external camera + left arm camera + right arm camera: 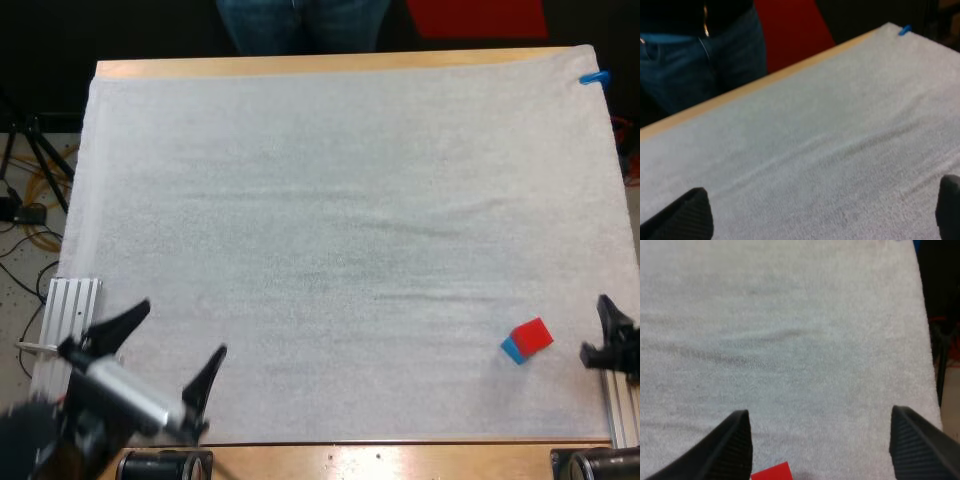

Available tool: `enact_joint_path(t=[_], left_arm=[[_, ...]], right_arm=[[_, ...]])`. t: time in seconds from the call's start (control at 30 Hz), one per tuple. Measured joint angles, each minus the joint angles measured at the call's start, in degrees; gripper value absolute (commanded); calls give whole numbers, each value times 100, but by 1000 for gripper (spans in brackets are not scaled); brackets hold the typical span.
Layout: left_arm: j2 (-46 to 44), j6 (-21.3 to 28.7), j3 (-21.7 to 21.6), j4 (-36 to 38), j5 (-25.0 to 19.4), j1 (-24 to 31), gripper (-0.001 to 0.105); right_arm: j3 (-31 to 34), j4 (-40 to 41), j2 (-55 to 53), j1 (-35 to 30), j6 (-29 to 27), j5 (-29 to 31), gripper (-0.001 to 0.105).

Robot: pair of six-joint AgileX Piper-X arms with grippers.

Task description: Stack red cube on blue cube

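Note:
The red cube (533, 335) rests on top of the blue cube (512, 350) near the mat's front right; only a sliver of blue shows under it. My right gripper (603, 328) stands open just to the right of the stack, apart from it. In the right wrist view a corner of the red cube (772, 473) shows between the wide-apart fingers (725, 450). My left gripper (172, 344) is open over the mat's front left, far from the cubes, its fingers (682, 220) spread above bare mat.
The white mat (340, 230) covers the wooden table (300, 65). A person in jeans (300, 22) stands beyond the far edge, legs (695, 55) also seen in the left wrist view. Metal rails (65, 310) flank the front corners.

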Motion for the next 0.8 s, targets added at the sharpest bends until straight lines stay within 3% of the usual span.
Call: enact_joint_path(t=[0.37, 0.57, 0.8], left_arm=[[-1449, 0, -11, 649, 0, 0, 87], [-1481, 0, -11, 1056, -22, 0, 87], [-1481, 0, 9, 1346, -167, 0, 87]], right_arm=[[0, 78, -1467, 0, 0, -27, 58], [-6, 91, -2244, 0, 0, -38, 58], [133, 450, -2321, -4, 132, 265, 58]])
